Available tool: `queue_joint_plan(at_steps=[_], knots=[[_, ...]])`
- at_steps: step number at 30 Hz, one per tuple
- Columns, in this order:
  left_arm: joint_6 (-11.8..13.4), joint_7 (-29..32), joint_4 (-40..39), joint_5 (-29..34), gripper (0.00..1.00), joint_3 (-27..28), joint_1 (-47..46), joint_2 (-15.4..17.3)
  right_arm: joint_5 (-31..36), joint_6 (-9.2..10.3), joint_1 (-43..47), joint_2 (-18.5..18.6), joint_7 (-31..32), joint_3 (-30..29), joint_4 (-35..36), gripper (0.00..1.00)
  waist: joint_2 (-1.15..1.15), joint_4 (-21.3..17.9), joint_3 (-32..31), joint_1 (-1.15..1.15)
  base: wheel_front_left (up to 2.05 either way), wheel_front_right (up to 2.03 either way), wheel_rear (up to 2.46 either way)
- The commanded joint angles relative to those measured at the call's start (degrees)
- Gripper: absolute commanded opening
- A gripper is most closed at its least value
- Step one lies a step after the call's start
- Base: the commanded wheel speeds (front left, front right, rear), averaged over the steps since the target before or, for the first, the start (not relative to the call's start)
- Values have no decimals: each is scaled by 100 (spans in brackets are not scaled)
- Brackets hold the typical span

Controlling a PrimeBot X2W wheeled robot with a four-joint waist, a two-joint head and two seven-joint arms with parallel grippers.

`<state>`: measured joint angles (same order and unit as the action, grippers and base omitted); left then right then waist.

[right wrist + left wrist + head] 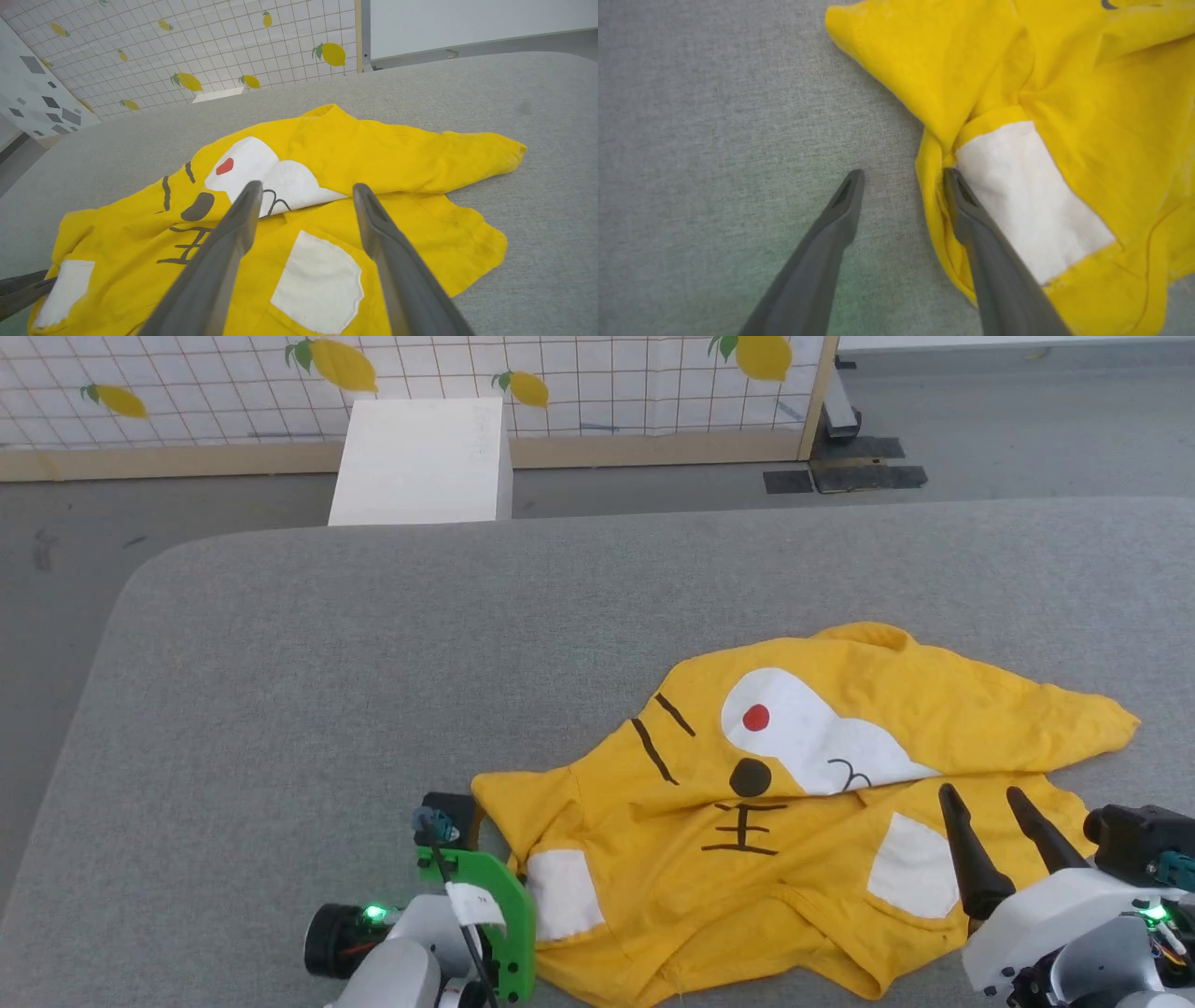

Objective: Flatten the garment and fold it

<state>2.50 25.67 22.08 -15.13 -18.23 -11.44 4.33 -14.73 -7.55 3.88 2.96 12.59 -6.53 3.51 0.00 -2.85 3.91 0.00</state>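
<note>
Left end effector [903, 175] low at the left edge of the garment [644, 821], spread. One finger [831, 233] on the bare grey surface [373, 663], the other tucked against a yellow fold beside a white patch [1027, 200]. Cloth edge between the two, not yet pinched. Right end effector [980, 793] also spread wide, hanging above the near right part of the shirt, over a second white patch [317, 284], holding nothing.

Bright yellow T-shirt, crumpled on the near right part of the surface, cartoon face up. Far half lapped over the near half along a crease across the middle. One sleeve [1092, 723] pointing right.

Step in hand, by judgement: flattening, at the moment of taking a new grip. No fold begun.

Next move probably calls for closing on the left edge and catching the hem itself rather than a bunched fold. Then a draw to the left, with a matching hold on the right side to pull the crease open.

Room for moving: plenty of bare surface to the left and toward the far edge [709, 513]. Less on the right, with the sleeve tip close to the head view's right side. Near edge of the surface out of sight. White box [420, 462] and lemon-print screen [187, 383] well beyond the far edge, apart from any pull.
</note>
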Motion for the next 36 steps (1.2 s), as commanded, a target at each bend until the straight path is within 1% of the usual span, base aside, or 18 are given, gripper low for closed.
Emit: queue_joint_plan(at_steps=[1, 2, 5, 7, 9, 13, 14, 16, 17, 18, 21, 24, 28, 32, 33, 34, 35, 36], knots=[[-2, -98, 45, 3, 0, 4, -51, 11, -42, 6, 75, -8, -22, 14, -19, 100, 0, 18, 8, 0, 0, 0, 0], [66, -284, -10, -22, 0, 80, -75, 2, -48, 6, 69, -8, -24, 12, -20, 100, 0, 27, 14, 0, 0, 0, 0], [450, -1216, -281, -99, 0, 512, -79, -17, -61, 6, 55, -8, -40, -29, -19, 100, 0, 79, 15, 0, 0, 0, 0], [647, -1727, -452, -186, 0, 800, 22, -18, -60, 6, 60, -8, -45, -75, -24, 100, 0, 127, 13, 0, 0, 0, 0], [766, -2040, -600, -263, 0, 1028, 183, 28, -50, 6, 73, -8, -37, -146, -31, 100, 0, 196, 19, 0, 0, 0, 0], [941, -2265, -871, -362, 0, 1338, 574, 162, -19, 6, 97, -8, 129, -366, -127, 100, 0, 333, 37, 0, 0, 0, 0], [1015, -2174, -985, -400, 0, 1400, 802, 195, -22, 6, 133, -8, 353, -508, -230, 100, 0, 405, 54, 0, 0, 0, 0], [1041, -1961, -1056, -479, 0, 1401, 1012, 190, -47, 6, 183, -8, 631, -663, -313, 100, 0, 480, 77, 0, 0, 0, 0], [1043, -1789, -1066, -542, 40, 1378, 1106, 173, -61, 6, 202, -8, 750, -727, -344, 100, 0, 519, 91, 0, 0, 0, 0], [1041, -1578, -1084, -637, 100, 1352, 1203, 145, -57, 6, 215, -8, 885, -812, -389, 100, 0, 560, 108, 0, 0, 0, 0], [997, -1500, -1255, -736, 100, 1316, 1286, 116, 19, 6, 159, -8, 1122, -966, -511, 100, 0, 630, 159, 0, 0, 0, 0], [890, -2057, -1482, -817, 100, 1384, 1224, 66, 146, 6, -39, -8, 1226, -1098, -686, 100, 0, 665, 246, 0, 0, 0, 0], [701, -2854, -1470, -763, 100, 1394, 1060, 50, 482, 6, -393, -8, 1436, -1252, -1095, 100, 0, 702, 376, 0, 0, 0, 0], [577, -3467, -1346, -684, 100, 1355, 884, 35, 729, 6, -672, -8, 1948, -1187, -1549, 100, 0, 736, 492, 0, 0, 0, 0], [562, -3558, -1318, -668, 100, 1343, 854, 32, 748, 6, -709, -8, 2068, -1157, -1618, 96, 0, 741, 508, 0, 0, 0, 0], [551, -3650, -1282, -642, 100, 1331, 822, 30, 770, 6, -744, -8, 2214, -1118, -1684, 48, 0, 744, 519, 0, 0, 0, 0], [540, -3708, -1259, -630, 100, 1324, 798, 28, 784, 6, -767, -8, 2288, -1097, -1699, 15, 0, 747, 527, 0, 0, 0, 0], [528, -3768, -1235, -615, 100, 1318, 771, 26, 797, 6, -790, -8, 2334, -1102, -1681, 0, 0, 749, 535, 0, 0, 0, 0]])
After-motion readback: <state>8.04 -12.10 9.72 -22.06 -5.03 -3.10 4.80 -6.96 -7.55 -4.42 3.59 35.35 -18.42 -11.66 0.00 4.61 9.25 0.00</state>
